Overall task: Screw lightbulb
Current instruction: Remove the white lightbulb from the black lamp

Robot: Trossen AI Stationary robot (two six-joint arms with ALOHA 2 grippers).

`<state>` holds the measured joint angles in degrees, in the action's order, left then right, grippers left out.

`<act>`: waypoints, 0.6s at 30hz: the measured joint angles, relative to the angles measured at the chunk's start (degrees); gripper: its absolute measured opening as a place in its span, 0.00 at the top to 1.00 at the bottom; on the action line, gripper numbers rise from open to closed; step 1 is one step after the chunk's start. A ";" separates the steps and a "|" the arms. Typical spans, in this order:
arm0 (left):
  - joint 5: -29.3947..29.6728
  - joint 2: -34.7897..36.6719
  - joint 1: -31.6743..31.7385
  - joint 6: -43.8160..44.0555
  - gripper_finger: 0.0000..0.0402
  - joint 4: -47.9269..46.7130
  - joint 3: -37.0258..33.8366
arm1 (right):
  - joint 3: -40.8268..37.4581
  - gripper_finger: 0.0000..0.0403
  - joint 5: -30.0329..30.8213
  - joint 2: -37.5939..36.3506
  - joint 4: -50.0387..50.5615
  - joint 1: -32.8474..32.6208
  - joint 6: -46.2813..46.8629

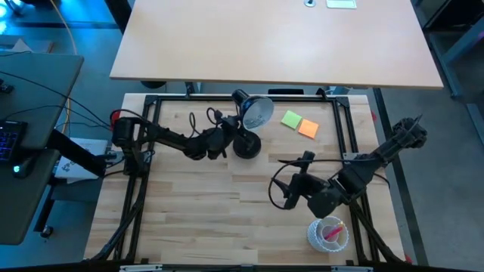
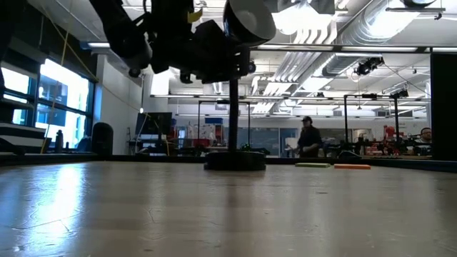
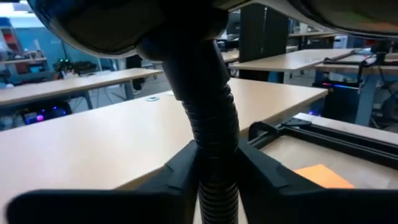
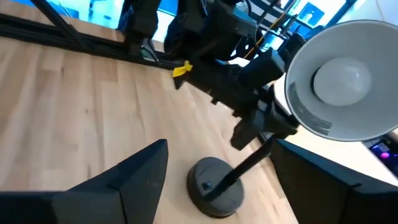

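Nearest the lens in the left wrist view, my left gripper point(image 3: 214, 186) pinches the lamp's ribbed neck point(image 3: 208, 118), one finger on each side. My right gripper point(image 4: 221, 168) hovers spread and empty, facing the desk lamp point(image 1: 249, 125) from the table's near side.

The lightbulb point(image 4: 342, 78) already sits inside the shade point(image 4: 348, 81).

Risk, as I judge it: squeezing the flexible neck could swing the shade or tip the base point(image 4: 214, 183), moving the bulb off my right gripper's approach.

Only the right wrist view shows the bulb; the high view alone shows the clear cup point(image 1: 328, 233).
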<state>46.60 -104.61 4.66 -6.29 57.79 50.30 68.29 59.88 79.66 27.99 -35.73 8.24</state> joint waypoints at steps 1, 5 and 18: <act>-0.56 0.11 0.10 -0.21 0.82 0.02 0.01 | 0.00 0.30 0.00 0.00 0.06 -0.28 0.81; -5.44 0.32 0.23 -0.47 0.89 -0.01 0.20 | 0.00 0.30 0.01 0.00 0.45 -1.30 3.98; 0.04 5.88 -12.94 -0.45 0.89 -8.39 0.07 | 0.00 0.30 0.07 0.00 -18.93 -2.57 -9.59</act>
<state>46.64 -98.73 -8.28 -6.74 49.40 50.37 68.29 59.94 79.66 9.06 -38.30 -1.35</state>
